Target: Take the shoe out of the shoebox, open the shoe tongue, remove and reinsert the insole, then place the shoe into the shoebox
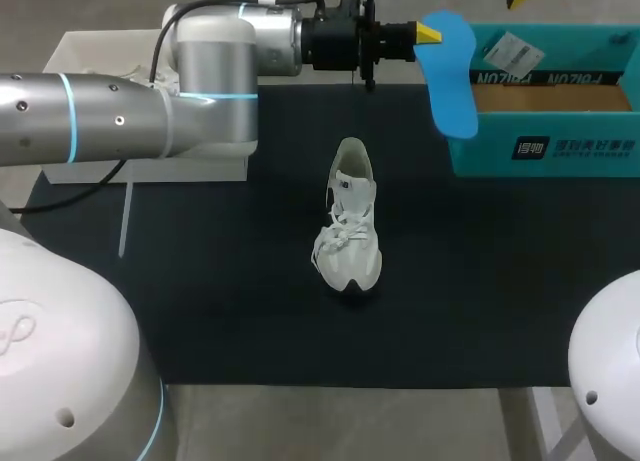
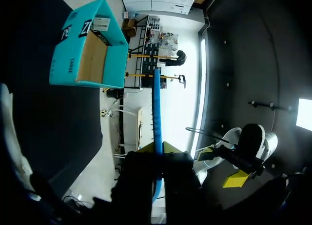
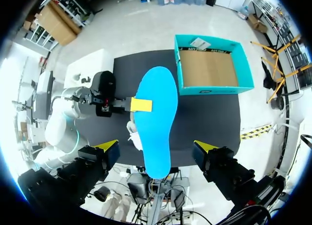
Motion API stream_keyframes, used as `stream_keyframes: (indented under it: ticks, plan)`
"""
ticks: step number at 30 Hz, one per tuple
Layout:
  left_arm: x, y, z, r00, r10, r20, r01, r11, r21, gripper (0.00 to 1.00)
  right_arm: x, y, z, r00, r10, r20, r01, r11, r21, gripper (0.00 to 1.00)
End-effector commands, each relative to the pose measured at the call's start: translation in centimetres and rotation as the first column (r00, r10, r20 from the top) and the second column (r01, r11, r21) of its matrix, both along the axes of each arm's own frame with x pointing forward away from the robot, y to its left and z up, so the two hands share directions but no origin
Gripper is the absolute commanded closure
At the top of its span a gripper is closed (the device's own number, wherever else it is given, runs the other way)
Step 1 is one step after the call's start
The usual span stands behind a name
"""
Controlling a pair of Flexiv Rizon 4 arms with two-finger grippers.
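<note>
Blue insole is clamped by the left gripper beside the teal shoebox, pale shoe is seen upright on the dark mat, and the right gripper is held wide apart above.

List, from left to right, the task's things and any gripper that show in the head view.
shoe, standing on the dark mat → left gripper, shut on the insole's end → insole, blue, hanging down from the gripper → shoebox, teal and open
</note>
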State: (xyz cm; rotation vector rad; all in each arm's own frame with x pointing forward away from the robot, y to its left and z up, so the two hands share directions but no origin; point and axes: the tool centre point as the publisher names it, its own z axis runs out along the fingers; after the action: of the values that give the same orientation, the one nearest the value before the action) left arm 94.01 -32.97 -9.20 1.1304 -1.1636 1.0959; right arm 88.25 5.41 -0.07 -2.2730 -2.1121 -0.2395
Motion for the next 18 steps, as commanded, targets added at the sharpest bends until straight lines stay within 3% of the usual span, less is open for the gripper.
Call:
stream_keyframes:
  ticks: [1,8,18]
  plan:
    - [-0.1,-0.11,0.0,1.0,0.01,0.0,-0.01,1.0,0.0,1.0,0.1,0.86,-0.18,1.0,-0.02,-0.006,0.02,0.999,-0.045,0.0]
    - [-0.09,0.03,0.1,1.0,0.02,0.0,-0.02,1.0,-0.005,1.0,-0.02,1.05,-0.75,0.997,-0.071,-0.021,0.07,0.996,-0.045,0.0]
    - [-0.14,0.22,0.29,1.0,0.004,-0.011,-0.004,1.0,-0.013,1.0,-0.15,1.32,-1.05,1.0,-0.026,-0.011,0.025,0.997,-0.078,0.0]
